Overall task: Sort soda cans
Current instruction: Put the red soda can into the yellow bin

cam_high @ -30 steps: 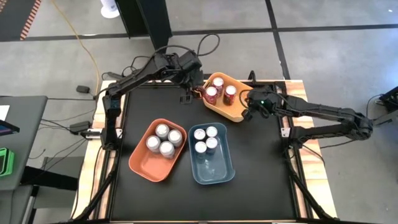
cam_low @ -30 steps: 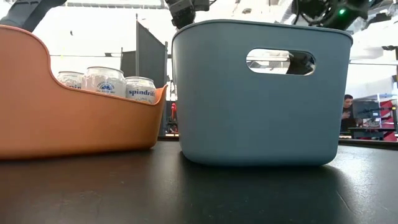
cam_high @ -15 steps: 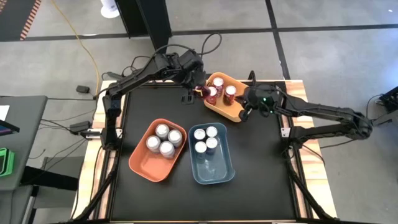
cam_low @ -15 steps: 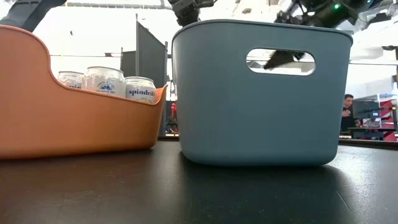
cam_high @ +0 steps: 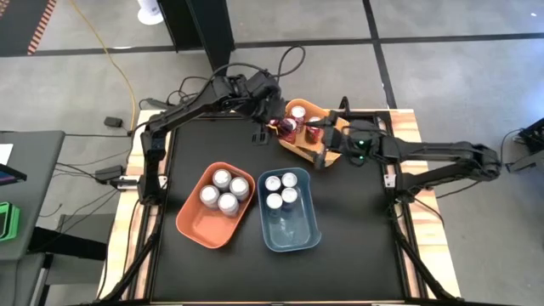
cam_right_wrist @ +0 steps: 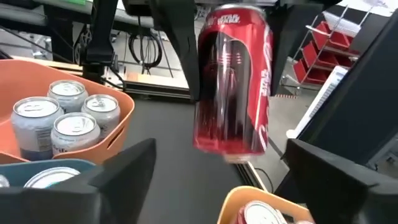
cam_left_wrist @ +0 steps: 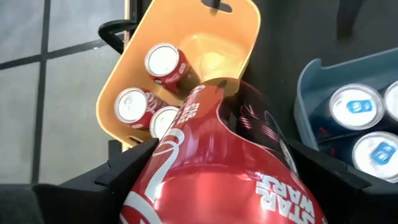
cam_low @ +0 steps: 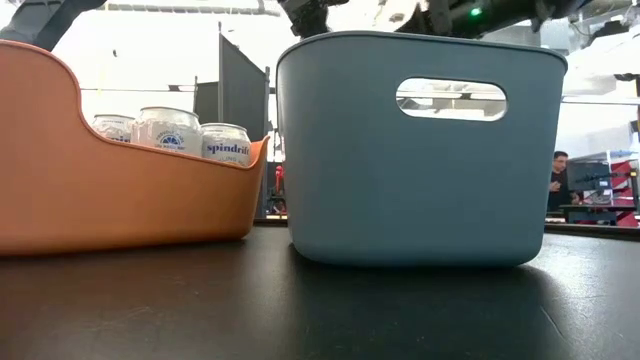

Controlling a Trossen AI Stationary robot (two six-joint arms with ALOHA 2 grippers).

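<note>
the left gripper [cam_high: 274, 121], grasping a red can [cam_right_wrist: 233, 84] above the yellow bin [cam_left_wrist: 239, 40], must hand it to the right one; the right gripper [cam_high: 321, 144], beside the bin, is splayed empty.

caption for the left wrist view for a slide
Left gripper holds a red Star Wars soda can above the yellow bin, which holds three red cans.

A: In the left wrist view, how much of the red can [cam_left_wrist: 230, 168] shows?

B: Its lower end runs off the picture's edge between the left gripper [cam_left_wrist: 224, 180] jaws, and it hides part of the yellow bin [cam_left_wrist: 239, 37] beyond them.

A: And from table height?

B: The blue bin [cam_low: 420, 150] blocks whatever is behind it; both arms are cut off at the top edge. The orange bin [cam_low: 110, 190] wall hides all but the tops of the silver-white cans [cam_low: 165, 128].

A: The right gripper [cam_right_wrist: 211, 180]?

B: Its jaws run off the picture's edge, so their tips cannot be seen.
</note>
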